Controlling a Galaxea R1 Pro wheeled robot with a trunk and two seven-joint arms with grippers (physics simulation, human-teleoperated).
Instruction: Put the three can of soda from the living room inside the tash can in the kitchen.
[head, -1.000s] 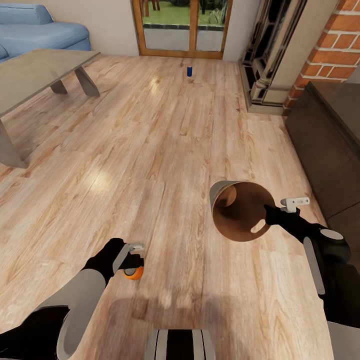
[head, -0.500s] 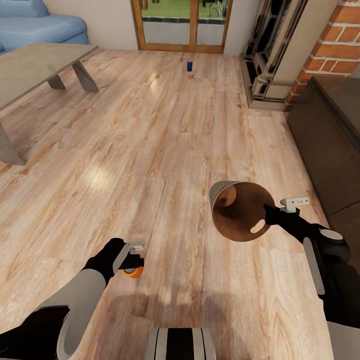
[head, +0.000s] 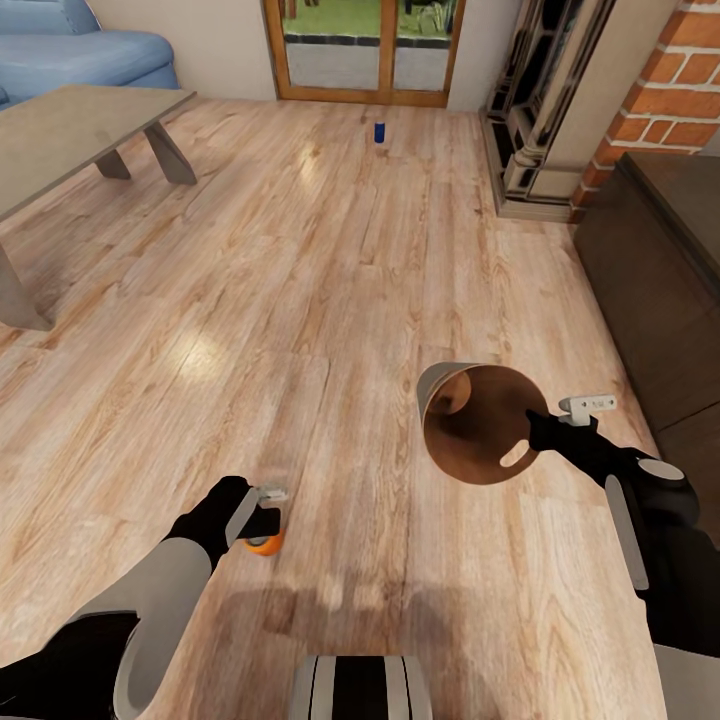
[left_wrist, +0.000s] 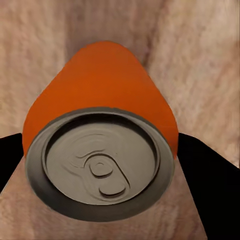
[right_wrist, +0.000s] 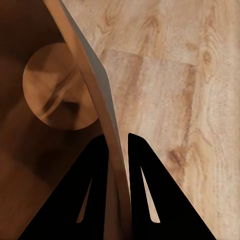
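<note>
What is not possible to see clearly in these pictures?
- Blue can: head view, too small to read any label.
- Third can: cannot be found.
- Orange can: left wrist view, base hidden behind its own body; head view, left claw covers most.
- Bin: head view, outside mostly hidden by its tilt.

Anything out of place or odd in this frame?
Yes. A blue can stands alone on the wood floor near the glass doors. The bin is off the floor, tipped, pinched by its rim in the right gripper.
</note>
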